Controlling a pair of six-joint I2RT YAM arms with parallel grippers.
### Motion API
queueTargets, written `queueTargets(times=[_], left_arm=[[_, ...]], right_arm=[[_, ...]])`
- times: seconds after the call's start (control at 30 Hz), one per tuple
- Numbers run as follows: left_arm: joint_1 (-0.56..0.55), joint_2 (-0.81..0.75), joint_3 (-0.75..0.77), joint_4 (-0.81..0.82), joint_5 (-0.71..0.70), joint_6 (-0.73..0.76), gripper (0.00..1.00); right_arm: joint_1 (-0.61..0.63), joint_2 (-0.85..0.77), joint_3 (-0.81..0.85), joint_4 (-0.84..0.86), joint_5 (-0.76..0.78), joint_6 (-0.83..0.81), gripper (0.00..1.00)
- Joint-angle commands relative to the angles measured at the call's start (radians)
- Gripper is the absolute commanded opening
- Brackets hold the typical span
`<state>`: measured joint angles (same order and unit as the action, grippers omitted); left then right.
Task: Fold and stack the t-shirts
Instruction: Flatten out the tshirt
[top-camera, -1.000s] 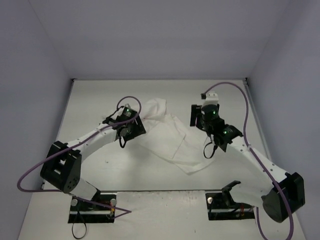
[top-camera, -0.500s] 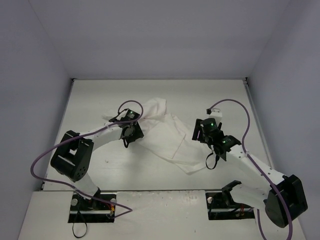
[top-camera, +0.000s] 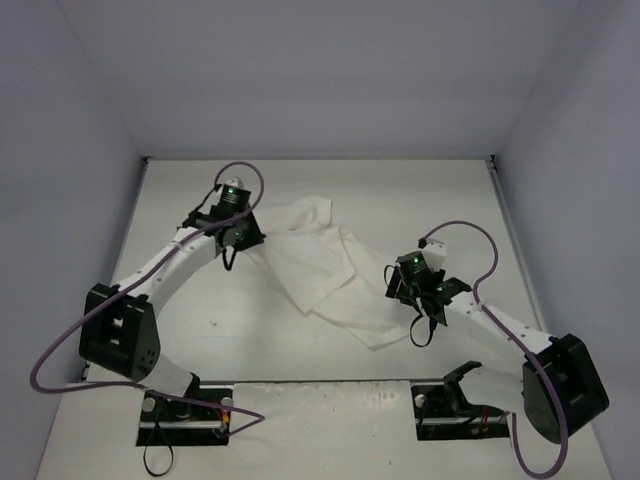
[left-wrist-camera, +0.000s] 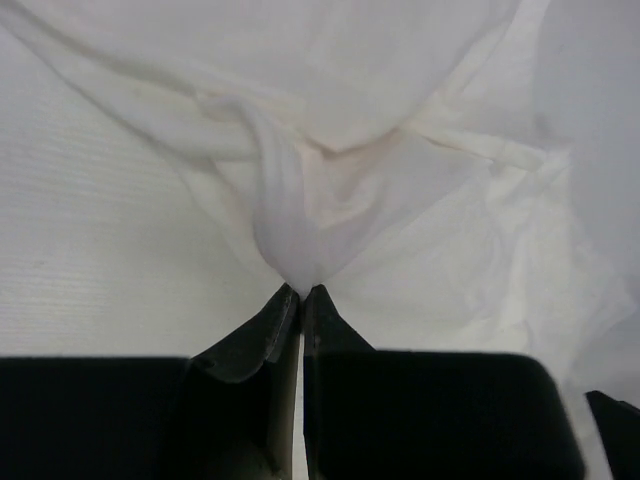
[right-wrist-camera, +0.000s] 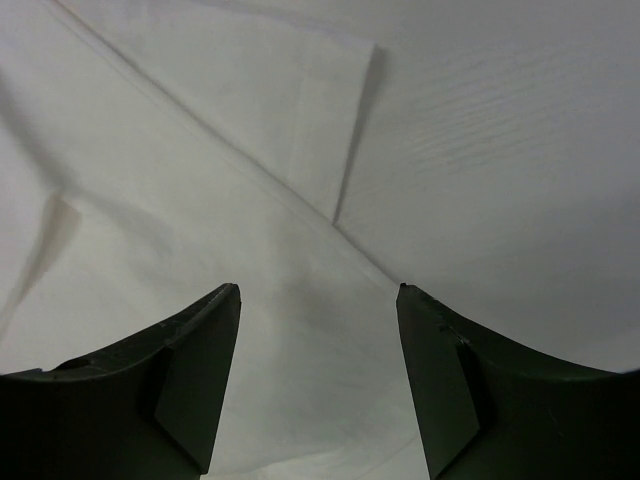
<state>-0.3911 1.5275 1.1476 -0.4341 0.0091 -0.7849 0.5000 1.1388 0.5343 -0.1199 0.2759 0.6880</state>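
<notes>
Left gripper is closed hard on the t-shirt. From its wrist camera I see the two fingertips pressed together with a pinch of white cloth caught between them, and a ridge of gathered fabric running away from the tips into the rest of the garment. Straight ahead of this gripper and off to its right the cloth lies in loose wrinkles; to its left I see bare worktop.

From overhead, the left gripper sits at the far left edge of the t-shirt, which lies crumpled on the worktop with a plain white side up, stretching from this gripper across to the other one.

My right gripper is at the opposite, near right edge of the cloth. Its wrist camera shows the right gripper open, fingers well apart and holding nothing. The t-shirt lies under and between them, a seam running diagonally towards the right fingertip, and a folded flap lies just ahead. Ahead and to the right of this gripper is bare worktop.
</notes>
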Motion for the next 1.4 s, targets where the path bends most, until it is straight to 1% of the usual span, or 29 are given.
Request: queueTargets(times=[0.0, 0.07, 0.27, 0.43, 0.57, 0.6, 0.67, 0.7, 0.73, 0.8, 0.93, 0.97, 1.07, 1.17, 1.23, 1.27, 1.37], left_arm=[[0.096, -0.067, 0.076, -0.052, 0.093, 0.121, 0.0], [0.117, -0.064, 0.09, -0.071, 0.134, 0.147, 0.0], [0.151, -0.047, 0.112, -0.094, 0.192, 0.185, 0.0], [0.197, -0.035, 0.16, -0.137, 0.219, 0.214, 0.0], [0.234, -0.032, 0.193, -0.153, 0.238, 0.23, 0.0], [0.243, -0.028, 0.197, -0.155, 0.25, 0.233, 0.0], [0.267, -0.021, 0.21, -0.156, 0.264, 0.234, 0.0], [0.279, -0.018, 0.214, -0.157, 0.275, 0.236, 0.0], [0.288, -0.017, 0.218, -0.158, 0.282, 0.237, 0.0], [0.306, -0.013, 0.226, -0.158, 0.287, 0.245, 0.0], [0.348, 0.013, 0.25, -0.156, 0.313, 0.241, 0.0], [0.366, 0.029, 0.268, -0.157, 0.328, 0.237, 0.0], [0.469, 0.086, 0.361, -0.155, 0.362, 0.216, 0.0], [0.512, 0.109, 0.408, -0.157, 0.386, 0.206, 0.0], [0.54, 0.115, 0.431, -0.157, 0.411, 0.192, 0.0], [0.543, 0.112, 0.428, -0.155, 0.418, 0.188, 0.0], [0.541, 0.094, 0.397, -0.155, 0.434, 0.18, 0.0]], right_arm=[[-0.02, 0.048, -0.008, 0.009, 0.014, 0.053, 0.61], [-0.026, 0.055, -0.02, 0.01, -0.012, 0.062, 0.61], [-0.028, 0.084, -0.052, 0.008, -0.058, 0.077, 0.62], [-0.028, 0.066, -0.036, -0.024, -0.05, 0.088, 0.67], [-0.031, 0.143, -0.016, -0.021, -0.055, 0.063, 0.66], [-0.031, 0.167, -0.006, -0.021, -0.061, 0.058, 0.6], [-0.031, 0.225, 0.024, -0.017, -0.056, 0.045, 0.42], [-0.032, 0.258, 0.041, -0.011, -0.048, 0.034, 0.26], [-0.035, 0.282, 0.057, -0.005, -0.04, 0.02, 0.16], [-0.044, 0.342, 0.106, 0.003, -0.029, -0.027, 0.0], [-0.056, 0.436, 0.213, 0.024, 0.007, -0.141, 0.0], [-0.064, 0.47, 0.269, 0.03, 0.016, -0.198, 0.0], [-0.101, 0.567, 0.516, 0.048, 0.042, -0.45, 0.0], [-0.13, 0.635, 0.633, 0.039, 0.027, -0.546, 0.0], [-0.156, 0.667, 0.717, 0.012, -0.021, -0.584, 0.01], [-0.165, 0.673, 0.727, 0.003, -0.047, -0.582, 0.07], [-0.185, 0.655, 0.692, -0.004, -0.076, -0.558, 0.3]])
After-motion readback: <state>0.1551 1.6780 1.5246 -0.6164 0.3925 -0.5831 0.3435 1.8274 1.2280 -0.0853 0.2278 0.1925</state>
